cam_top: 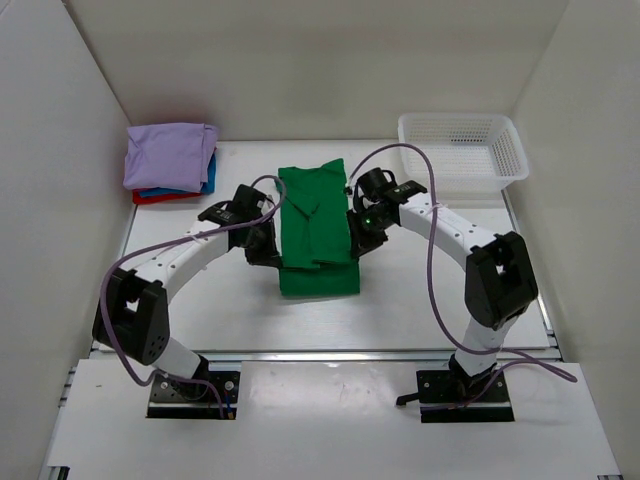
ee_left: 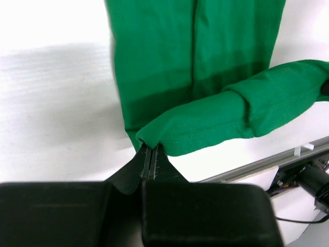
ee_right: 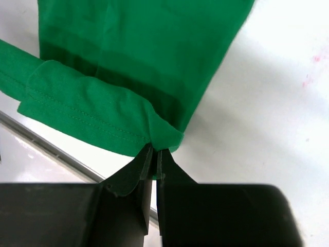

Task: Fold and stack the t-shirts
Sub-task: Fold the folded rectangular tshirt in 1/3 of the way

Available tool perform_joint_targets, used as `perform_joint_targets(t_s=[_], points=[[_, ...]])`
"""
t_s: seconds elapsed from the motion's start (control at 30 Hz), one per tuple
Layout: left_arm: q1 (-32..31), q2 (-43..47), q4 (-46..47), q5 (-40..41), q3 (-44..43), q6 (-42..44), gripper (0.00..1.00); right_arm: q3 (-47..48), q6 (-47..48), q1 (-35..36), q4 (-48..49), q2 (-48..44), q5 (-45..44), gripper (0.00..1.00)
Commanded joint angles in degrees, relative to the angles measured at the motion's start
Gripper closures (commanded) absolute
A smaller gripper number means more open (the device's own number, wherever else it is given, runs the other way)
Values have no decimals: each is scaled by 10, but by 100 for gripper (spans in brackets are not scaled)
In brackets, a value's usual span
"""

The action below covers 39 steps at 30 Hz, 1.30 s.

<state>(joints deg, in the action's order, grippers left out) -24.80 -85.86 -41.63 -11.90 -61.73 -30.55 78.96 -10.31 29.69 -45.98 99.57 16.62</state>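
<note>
A bright green t-shirt (cam_top: pixel 315 225) lies folded into a long strip in the middle of the table, collar end at the back. My left gripper (cam_top: pixel 263 247) is shut on its near left corner, and the pinched hem (ee_left: pixel 205 121) curls up over the cloth. On the opposite side, my right gripper (cam_top: pixel 357 237) is shut on the near right corner, with the hem (ee_right: pixel 87 110) lifted the same way. At the back left a lavender t-shirt (cam_top: pixel 170 155) tops a stack, over a blue one (cam_top: pixel 208 184) and a red one (cam_top: pixel 150 198).
A white plastic mesh basket (cam_top: pixel 462 152) stands at the back right. White walls close in the table on three sides. A metal rail (ee_left: pixel 267 162) runs along the table's near edge, close to the lifted hem.
</note>
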Motion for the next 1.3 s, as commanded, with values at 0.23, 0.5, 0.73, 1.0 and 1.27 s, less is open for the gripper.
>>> perform_joint_targets(t_s=[0.23, 0.5, 0.73, 1.0, 1.27], points=[[36, -42, 46, -8, -44, 22, 100, 88, 13, -12, -17, 64, -8, 100], [63, -94, 67, -18, -73, 33, 100, 131, 17, -29, -16, 98, -12, 100], [75, -133, 72, -26, -110, 37, 100, 168, 29, -43, -22, 128, -12, 99], [78, -183, 77, -17, -139, 37, 100, 217, 41, -53, -26, 179, -15, 100], [92, -223, 89, -16, -167, 25, 90, 274, 40, -57, -7, 228, -14, 77]])
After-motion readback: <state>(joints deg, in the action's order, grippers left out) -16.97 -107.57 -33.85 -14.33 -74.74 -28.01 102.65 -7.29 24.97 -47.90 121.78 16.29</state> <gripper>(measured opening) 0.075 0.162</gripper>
